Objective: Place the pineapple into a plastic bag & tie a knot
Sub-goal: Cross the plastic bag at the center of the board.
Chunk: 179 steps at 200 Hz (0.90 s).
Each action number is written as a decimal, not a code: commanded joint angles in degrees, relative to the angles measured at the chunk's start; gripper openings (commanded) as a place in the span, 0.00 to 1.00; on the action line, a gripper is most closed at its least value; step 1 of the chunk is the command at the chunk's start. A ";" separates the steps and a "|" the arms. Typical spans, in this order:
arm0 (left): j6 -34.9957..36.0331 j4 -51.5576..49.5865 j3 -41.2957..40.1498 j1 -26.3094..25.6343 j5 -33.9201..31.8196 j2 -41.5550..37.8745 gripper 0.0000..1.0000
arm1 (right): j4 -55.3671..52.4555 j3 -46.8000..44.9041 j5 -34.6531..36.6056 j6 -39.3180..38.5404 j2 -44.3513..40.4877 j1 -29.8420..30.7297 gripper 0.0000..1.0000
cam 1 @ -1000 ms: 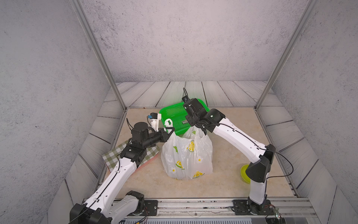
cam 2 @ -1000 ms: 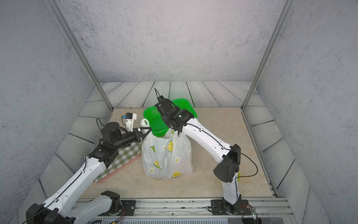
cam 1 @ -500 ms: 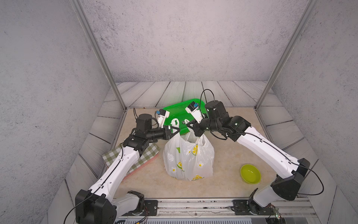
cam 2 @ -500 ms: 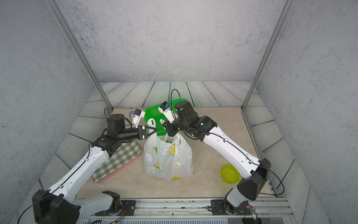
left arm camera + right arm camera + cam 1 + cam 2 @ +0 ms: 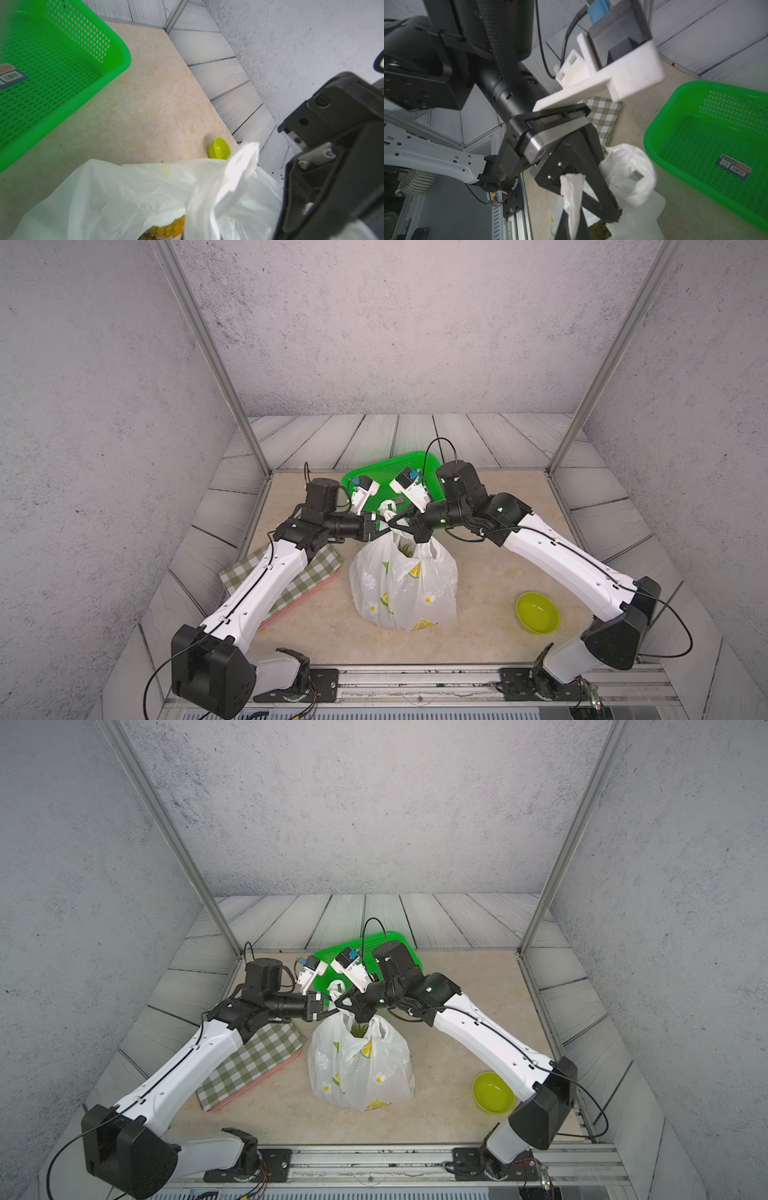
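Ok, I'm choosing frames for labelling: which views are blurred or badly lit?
Both top views: sharp, evenly lit. Left wrist view: green perforated plastic basket smears at the frame edge. Right wrist view: dim; white camera mount and loop of the white crinkly plastic bag motion-blurred.

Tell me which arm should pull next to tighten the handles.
Right, probably: the right gripper is shut on a handle above the plastic bag; the left gripper, also shut on plastic, can anchor.
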 commanded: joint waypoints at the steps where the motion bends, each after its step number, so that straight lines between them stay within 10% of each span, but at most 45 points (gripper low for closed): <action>1: 5.11 -3.60 2.76 -1.91 -0.75 1.31 0.00 | 2.06 -0.62 -0.17 2.42 -2.46 -0.14 0.02; 138: 12.94 -9.55 8.78 -8.12 -3.77 5.29 0.00 | 2.84 -6.38 -4.03 7.08 -6.93 -4.03 0.06; 179: 15.13 -11.94 9.82 -9.02 -4.42 5.16 0.17 | 1.34 -5.42 -4.78 6.89 -5.48 -4.66 0.06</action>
